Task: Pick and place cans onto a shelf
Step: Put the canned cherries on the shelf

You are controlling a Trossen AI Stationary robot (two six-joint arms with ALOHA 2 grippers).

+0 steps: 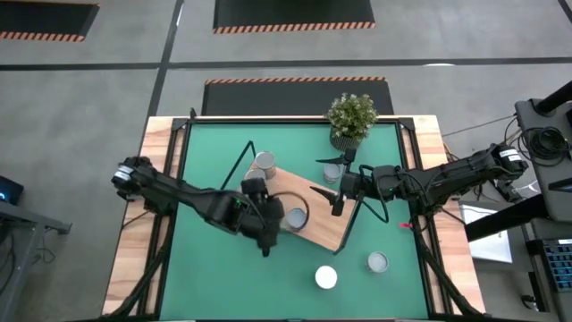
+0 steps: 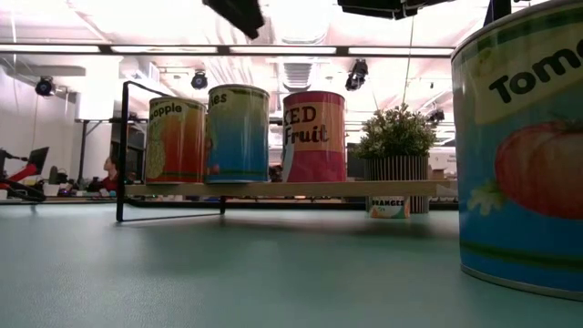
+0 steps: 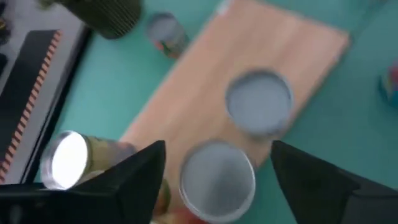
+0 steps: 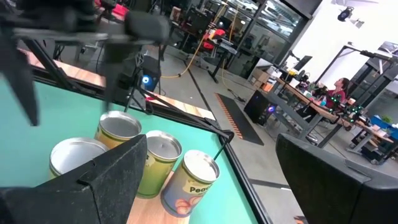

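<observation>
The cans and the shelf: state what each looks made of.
The cans: apparently metal tins, with dull silvery tops seen from above and glossy printed paper-like labels around the sides. The shelf: a light wood board, matte with visible grain, held in thin black wire, probably coated metal; whether it is solid wood or laminate cannot be told.

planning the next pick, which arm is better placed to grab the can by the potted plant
Right. Its open end effector hangs close beside the can in front of the plant. The left end effector is across the shelf, over its opposite edge.
</observation>
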